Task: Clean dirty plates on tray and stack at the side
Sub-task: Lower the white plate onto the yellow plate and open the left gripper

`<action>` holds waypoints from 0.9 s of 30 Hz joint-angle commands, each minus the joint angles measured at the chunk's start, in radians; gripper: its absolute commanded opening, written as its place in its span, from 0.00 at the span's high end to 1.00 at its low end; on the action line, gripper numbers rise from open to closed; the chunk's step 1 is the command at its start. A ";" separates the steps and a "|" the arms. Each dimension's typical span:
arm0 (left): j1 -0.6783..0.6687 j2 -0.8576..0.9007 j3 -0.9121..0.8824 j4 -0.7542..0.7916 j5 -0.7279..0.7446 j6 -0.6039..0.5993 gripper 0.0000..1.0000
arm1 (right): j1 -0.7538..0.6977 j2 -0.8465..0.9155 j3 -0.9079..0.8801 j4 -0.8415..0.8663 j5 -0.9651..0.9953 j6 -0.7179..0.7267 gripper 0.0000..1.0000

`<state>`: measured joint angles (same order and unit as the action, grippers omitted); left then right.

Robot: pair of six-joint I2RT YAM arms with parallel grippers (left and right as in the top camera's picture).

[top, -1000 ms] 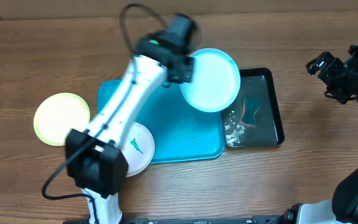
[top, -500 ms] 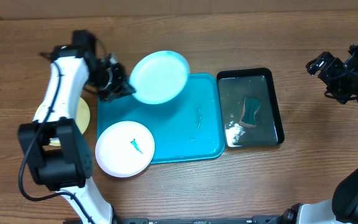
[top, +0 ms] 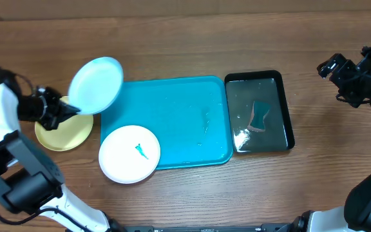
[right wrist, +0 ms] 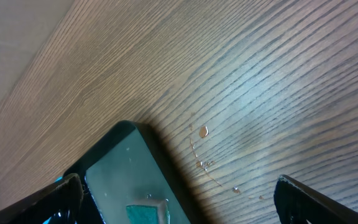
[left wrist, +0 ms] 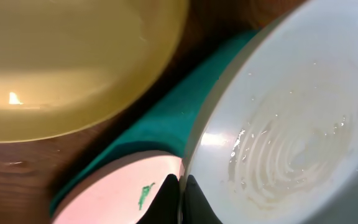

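Note:
My left gripper (top: 65, 111) is shut on the rim of the pale blue plate (top: 96, 85) and holds it tilted above the yellow-green plate (top: 62, 131), which lies on the table left of the turquoise tray (top: 185, 122). The white plate (top: 129, 153) with a green smear lies on the tray's front left corner. In the left wrist view the fingertips (left wrist: 173, 199) pinch the wet blue plate (left wrist: 291, 124), with the yellow-green plate (left wrist: 67, 62) and the white plate (left wrist: 123, 193) below. My right gripper (top: 340, 72) is open and empty at the far right.
A glossy black tray (top: 261, 111) with water and a teal sponge (top: 259, 116) stands right of the turquoise tray; it also shows in the right wrist view (right wrist: 123, 180). Water drops (right wrist: 204, 149) lie on the wood beside it.
My left arm has swung left with the pale blue plate, from over the turquoise tray to above the yellow-green plate. The right arm has not moved.

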<state>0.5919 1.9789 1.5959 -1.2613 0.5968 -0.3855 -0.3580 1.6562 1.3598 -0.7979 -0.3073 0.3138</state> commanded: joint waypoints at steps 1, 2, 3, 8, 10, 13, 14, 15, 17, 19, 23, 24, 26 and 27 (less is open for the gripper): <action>0.112 -0.012 -0.005 -0.016 -0.077 0.026 0.96 | 0.002 -0.005 0.014 0.004 -0.001 0.000 0.00; 0.139 -0.012 -0.005 -0.018 -0.097 0.026 0.96 | 0.002 -0.005 0.014 0.004 -0.001 0.000 0.00; 0.164 -0.012 -0.005 -0.023 -0.127 0.026 0.96 | 0.002 -0.005 0.014 0.004 -0.001 0.000 0.00; 0.239 -0.012 -0.005 -0.031 -0.285 0.016 0.96 | 0.002 -0.005 0.014 0.004 -0.001 0.000 0.00; 0.252 -0.012 -0.005 -0.021 -0.372 -0.006 0.96 | 0.002 -0.005 0.014 0.004 -0.001 0.000 0.00; 0.249 -0.011 -0.005 -0.015 -0.387 -0.012 0.96 | 0.002 -0.005 0.014 0.004 -0.001 0.000 0.00; 0.245 -0.011 -0.005 -0.013 -0.387 -0.011 0.96 | 0.002 -0.005 0.014 0.004 -0.001 0.000 0.00; 0.241 -0.011 -0.005 -0.010 -0.389 -0.011 0.96 | 0.002 -0.005 0.014 0.004 -0.001 0.000 0.00; 0.232 -0.011 -0.005 -0.009 -0.413 -0.011 0.96 | 0.002 -0.005 0.014 0.004 -0.001 0.000 0.00; 0.220 -0.011 -0.005 -0.005 -0.449 -0.012 0.96 | 0.002 -0.005 0.014 0.004 -0.001 0.000 0.00; 0.197 -0.011 -0.006 0.009 -0.451 -0.011 0.88 | 0.002 -0.005 0.014 0.004 -0.001 0.000 0.00; 0.190 -0.011 -0.006 0.010 -0.451 -0.010 0.81 | 0.002 -0.005 0.014 0.004 -0.001 0.000 0.00; 0.173 -0.011 -0.006 0.011 -0.451 -0.003 0.44 | 0.002 -0.005 0.014 0.004 -0.001 0.000 0.00; 0.165 -0.011 -0.006 0.013 -0.450 0.002 0.34 | 0.002 -0.005 0.014 0.004 -0.001 0.000 0.00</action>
<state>0.7822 1.9789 1.5955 -1.2533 0.1635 -0.3889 -0.3584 1.6562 1.3598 -0.7975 -0.3069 0.3145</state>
